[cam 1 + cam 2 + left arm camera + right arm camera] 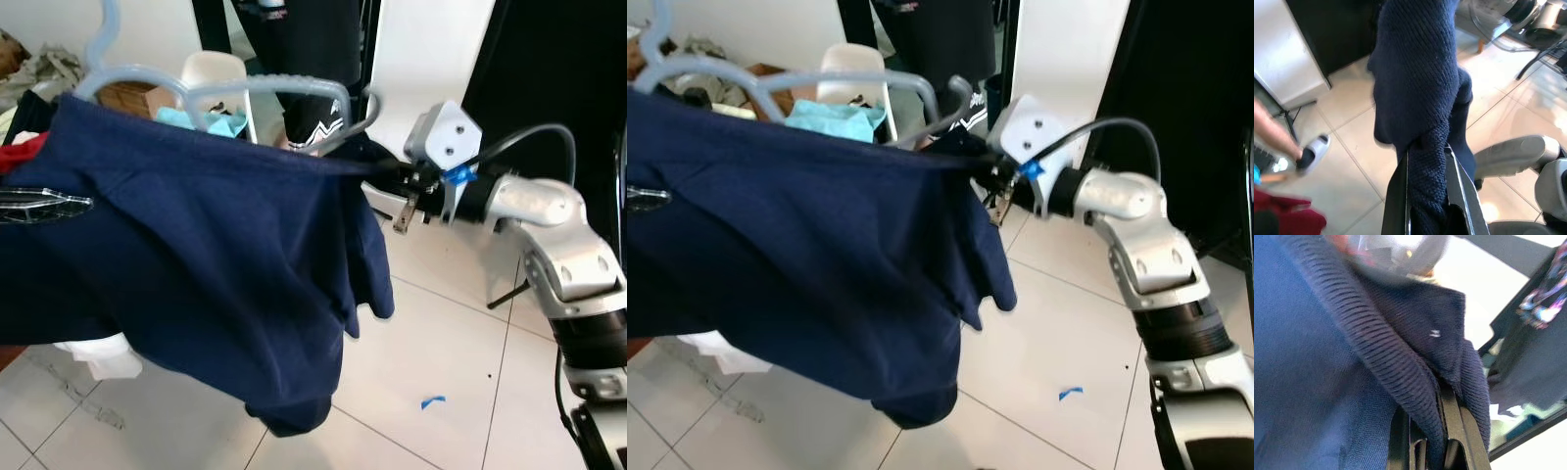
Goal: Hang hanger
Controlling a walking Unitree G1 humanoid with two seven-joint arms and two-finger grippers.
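Note:
A navy blue knit garment point(196, 264) is stretched out in front of me above the tiled floor. A pale blue-grey plastic hanger point(265, 88) rises above its top edge, its hook point(103, 34) at the upper left. My right gripper point(384, 168) is shut on the garment's ribbed edge near the hanger's right end; the right wrist view shows the fingers point(1449, 431) pinching the ribbed cloth point(1376, 362). My left gripper point(1427, 196) is shut on a bunched fold of the same navy cloth point(1415, 73).
A person in black clothes stands behind. A beige chair back point(214, 69) and turquoise cloth point(220, 122) sit beyond the hanger. A white panel point(431, 49) stands at the back right. A person's leg with a slipper point(1310, 152) is nearby. Blue tape point(433, 401) lies on the tiles.

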